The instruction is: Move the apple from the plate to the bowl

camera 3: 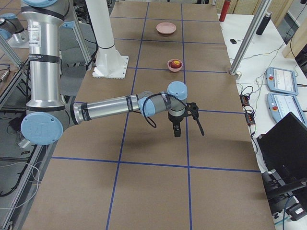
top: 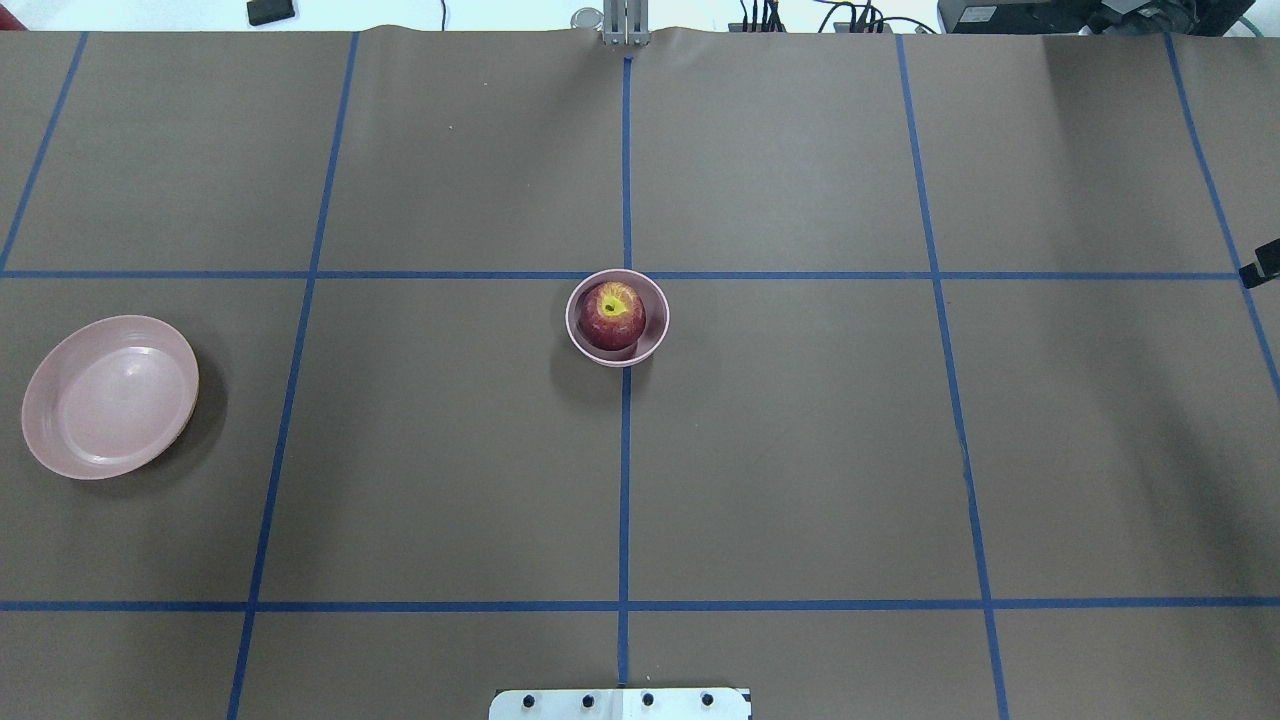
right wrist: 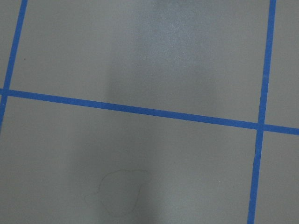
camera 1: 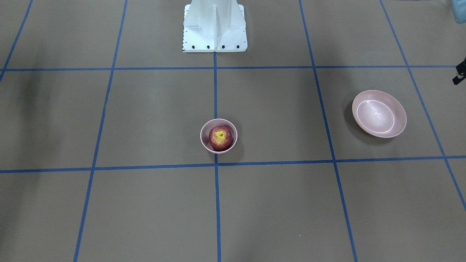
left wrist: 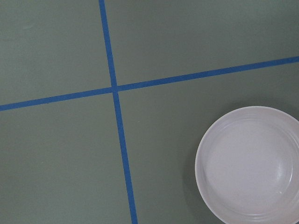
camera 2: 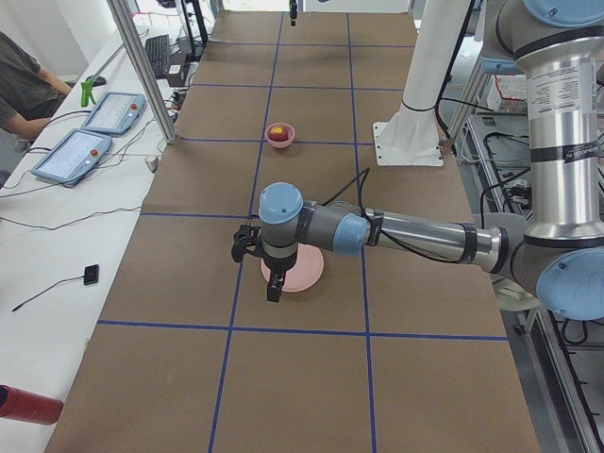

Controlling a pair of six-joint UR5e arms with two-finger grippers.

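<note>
The apple (camera 1: 220,138) sits in the bowl (camera 1: 218,120) at frame centre, so the move looks finished. The plate (camera 1: 376,116), right of centre, lies bare. Left hand (camera 2: 273,288) and right hand (camera 3: 177,132) hang clear — open or closed, I cannot tell.

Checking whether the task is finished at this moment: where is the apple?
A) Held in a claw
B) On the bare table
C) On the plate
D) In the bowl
D: the apple sits inside the small bowl on the table's centre line, stem dimple up, while the wide plate off to the robot's left lies empty.
</note>
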